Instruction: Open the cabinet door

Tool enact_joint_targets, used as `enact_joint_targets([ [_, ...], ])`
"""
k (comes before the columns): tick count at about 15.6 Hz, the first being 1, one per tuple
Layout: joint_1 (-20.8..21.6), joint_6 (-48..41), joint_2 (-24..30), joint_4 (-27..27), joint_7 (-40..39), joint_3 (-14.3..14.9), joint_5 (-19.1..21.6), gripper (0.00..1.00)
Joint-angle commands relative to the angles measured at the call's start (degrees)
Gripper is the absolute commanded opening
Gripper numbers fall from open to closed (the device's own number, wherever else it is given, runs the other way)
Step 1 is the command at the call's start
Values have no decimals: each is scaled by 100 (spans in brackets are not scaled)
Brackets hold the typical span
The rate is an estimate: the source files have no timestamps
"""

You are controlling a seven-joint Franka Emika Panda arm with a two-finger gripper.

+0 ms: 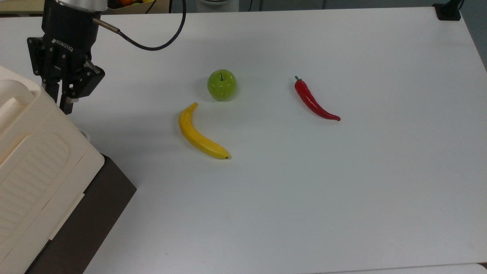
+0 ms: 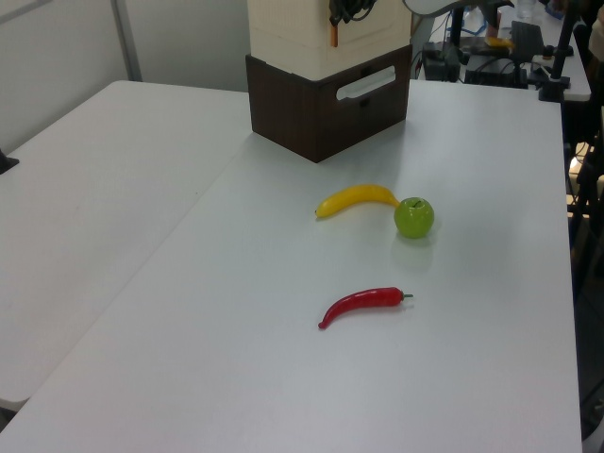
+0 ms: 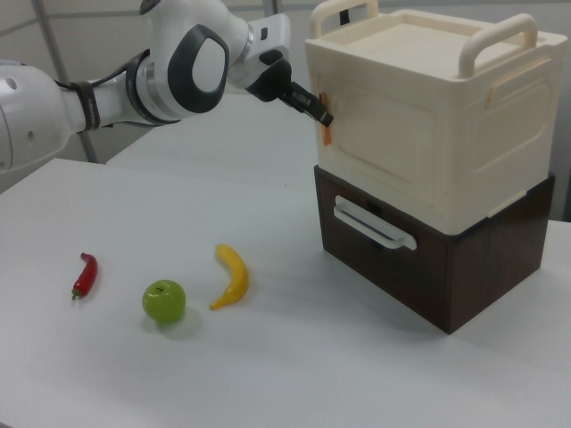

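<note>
The cabinet (image 1: 38, 167) is a big cream box with two top handles, standing on a dark brown base at the top view's left. In the right view its cabinet door (image 3: 379, 147) is the cream face turned toward the fruit, with a small orange tab (image 3: 326, 134) at its left edge. My gripper (image 1: 64, 105) sits at that edge, fingers drawn close together at the tab (image 2: 332, 36). The right view has the gripper (image 3: 321, 116) touching the door edge at the tab. What lies between the fingers is the orange tab.
A yellow banana (image 1: 199, 133), a green apple (image 1: 221, 84) and a red chili (image 1: 314, 101) lie on the white table (image 1: 342, 190). The brown base has a drawer front with a white handle (image 3: 375, 225). A black cable trails from the gripper.
</note>
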State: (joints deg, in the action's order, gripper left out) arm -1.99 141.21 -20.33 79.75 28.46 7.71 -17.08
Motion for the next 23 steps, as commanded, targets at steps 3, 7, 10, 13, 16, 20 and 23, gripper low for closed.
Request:
enact_joint_targets([
  [3,58,100,-15,-39,142,46,-234,8],
  [7,67,39,55,31,116,46,-234,5],
  [10,76,-14,265,233,98,2,-234,5],
  [13,189,-356,450,330,98,-24,-226,5],
  [16,251,-498,565,444,98,-24,-217,5],
  [20,278,-717,609,471,107,-24,-199,27],
  [23,287,-954,679,445,107,-24,-129,56],
])
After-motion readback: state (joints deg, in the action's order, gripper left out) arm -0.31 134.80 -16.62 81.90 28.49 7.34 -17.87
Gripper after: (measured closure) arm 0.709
